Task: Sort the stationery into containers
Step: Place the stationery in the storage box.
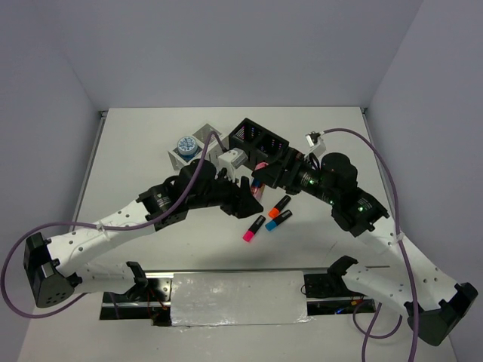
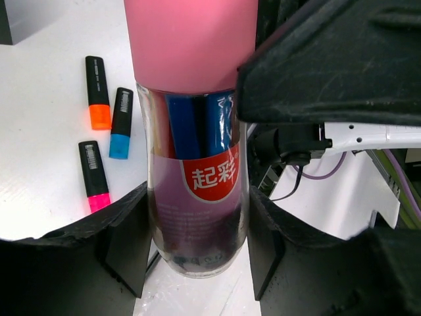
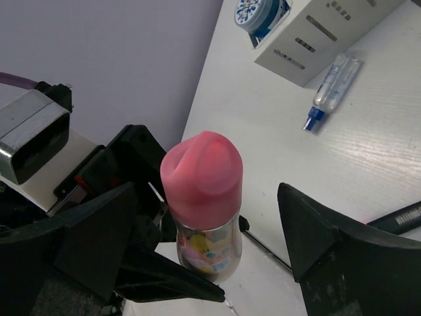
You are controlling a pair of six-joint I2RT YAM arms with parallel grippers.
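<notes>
Between the fingers of the left gripper (image 2: 195, 240) the pink tube (image 2: 192, 99) is pinched; the right gripper (image 3: 210, 243) stands spread around its cap, not touching. Three highlighters (image 2: 121, 125) and the blue-white stick (image 3: 332, 89) lie unsorted; one tape roll (image 3: 260, 12) sits in the white box (image 3: 322, 33).

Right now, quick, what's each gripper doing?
Left gripper: closed on the pink tube.
Right gripper: open, fingers either side of the tube's cap, not touching.

The pink tube (image 2: 194, 138) bears a red label reading 起彩.
</notes>
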